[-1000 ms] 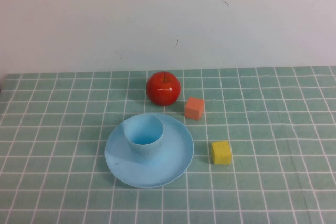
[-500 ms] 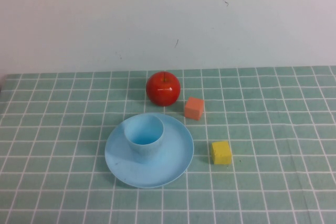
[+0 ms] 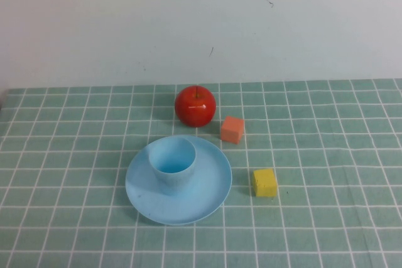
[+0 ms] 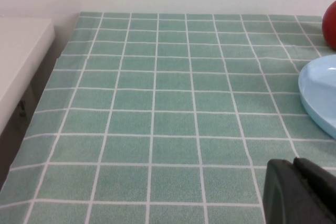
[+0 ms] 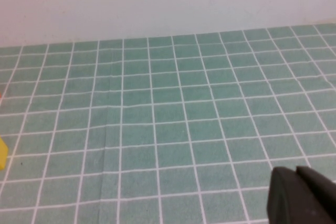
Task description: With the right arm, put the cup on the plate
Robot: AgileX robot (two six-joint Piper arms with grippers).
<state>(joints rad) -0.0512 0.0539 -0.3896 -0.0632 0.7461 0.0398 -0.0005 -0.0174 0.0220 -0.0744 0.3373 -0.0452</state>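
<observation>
Only the right gripper moved; left gripper (image 4: 301,192), right gripper (image 5: 301,195) wrist-view only.

The high camera is looking down from the robot's side at the table (image 3: 326,155), with the plate (image 3: 210,199) central. The left wrist camera is sitting beside the left pincer (image 4: 302,192), sharing that plate's (image 4: 320,95) edge. The right wrist camera is skimming the table (image 5: 173,114) past the right pincer (image 5: 302,195).

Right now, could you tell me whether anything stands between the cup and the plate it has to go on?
Nothing does: the cup already stands upright on the plate. The left gripper and right gripper show only in their wrist views, well above bare cloth, away from both.
</observation>
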